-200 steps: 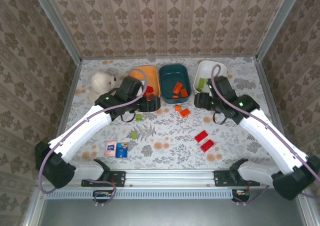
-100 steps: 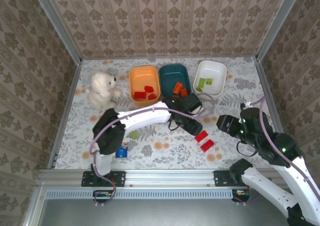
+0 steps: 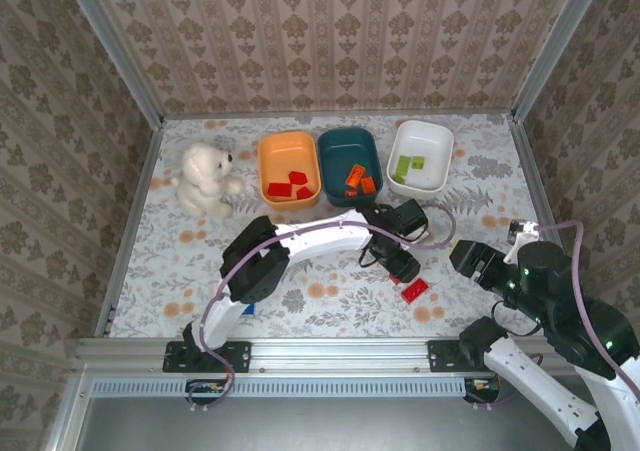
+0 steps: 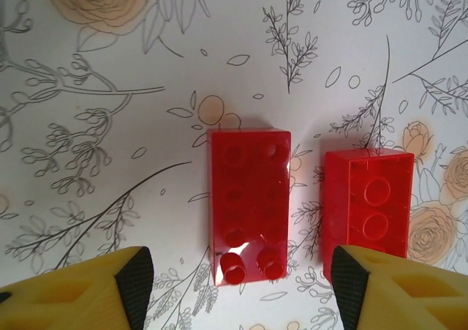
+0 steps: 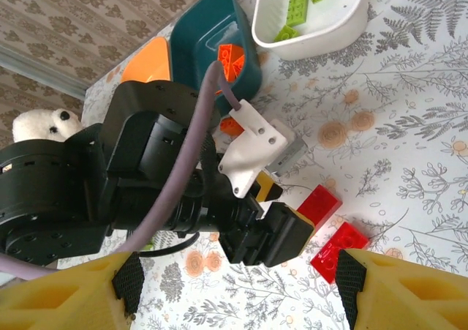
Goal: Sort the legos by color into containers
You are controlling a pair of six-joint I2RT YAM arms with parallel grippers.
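**Two red bricks lying close: easy to knock the wrong one**

From where I stand, the left gripper (image 4: 240, 275) hangs low over the flowered table (image 4: 110, 147). Its yellow fingers (image 4: 80, 293) are spread fairly wide and clasp nothing. The red two-by-four brick (image 4: 248, 202) lies flat between them, studs up, clear of both fingers. A second red brick (image 4: 369, 209) lies just beside it with only a narrow strip of table between them, and the finger on that side sits right at its near end.

That is my worry. If the jaws drop as they stand, that finger could land on the neighbour or shove it aside. A squeeze might then drag both bricks or tip one on edge.

The orange bowl (image 3: 288, 136), which holds red bricks (image 3: 287, 186), lies past the teal bowl (image 3: 349, 134). A weak pinch could drop the brick among the orange ones on the way.

The right gripper (image 5: 238, 290), jaws apart and empty, waits near the bricks on the right. The two arms could clash if it moved in now.
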